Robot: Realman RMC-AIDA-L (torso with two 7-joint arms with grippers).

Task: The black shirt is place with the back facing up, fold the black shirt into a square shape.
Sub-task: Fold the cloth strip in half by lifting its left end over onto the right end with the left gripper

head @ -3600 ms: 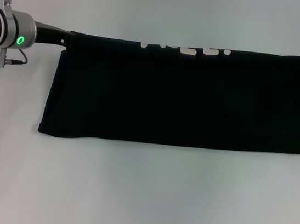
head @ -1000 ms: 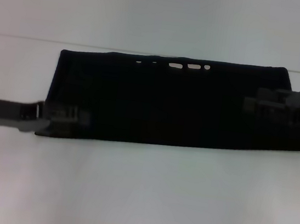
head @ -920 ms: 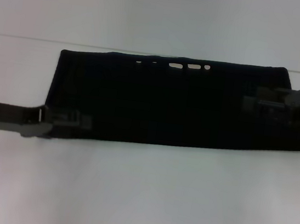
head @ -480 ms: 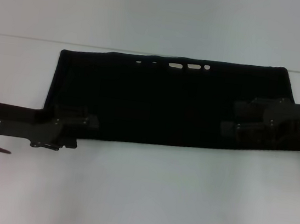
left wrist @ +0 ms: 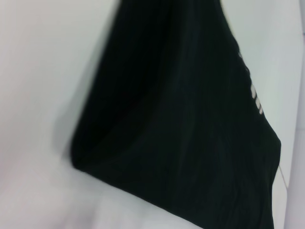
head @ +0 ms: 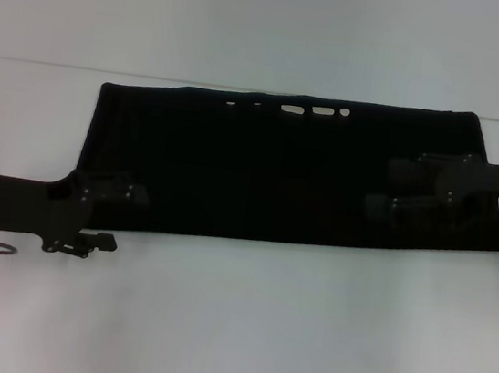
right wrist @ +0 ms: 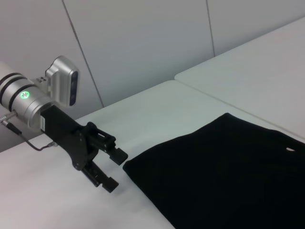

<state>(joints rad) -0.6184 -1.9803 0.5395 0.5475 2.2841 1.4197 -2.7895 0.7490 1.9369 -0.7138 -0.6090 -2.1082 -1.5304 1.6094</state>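
The black shirt (head: 270, 171) lies flat on the white table as a long folded band, with bits of off-white lettering (head: 319, 111) along its far edge. My left gripper (head: 117, 217) is at the band's near left corner. It is open, with one finger over the cloth, the other over bare table, and nothing held. From the right wrist view the left gripper (right wrist: 113, 168) shows spread beside the shirt (right wrist: 228, 167) corner. My right gripper (head: 389, 187) hovers open over the band's right part. The left wrist view shows the shirt (left wrist: 181, 119) and bare table around it.
Bare white table (head: 257, 335) stretches in front of the shirt and beyond its far edge. A second white tabletop (right wrist: 257, 62) adjoins behind, with a grey panelled wall (right wrist: 143, 43) past it.
The raised top edge has been let go and the shirt now lies flat. The right gripper rose over the band's right part and the left one came down; it has drawn back to the left corner.
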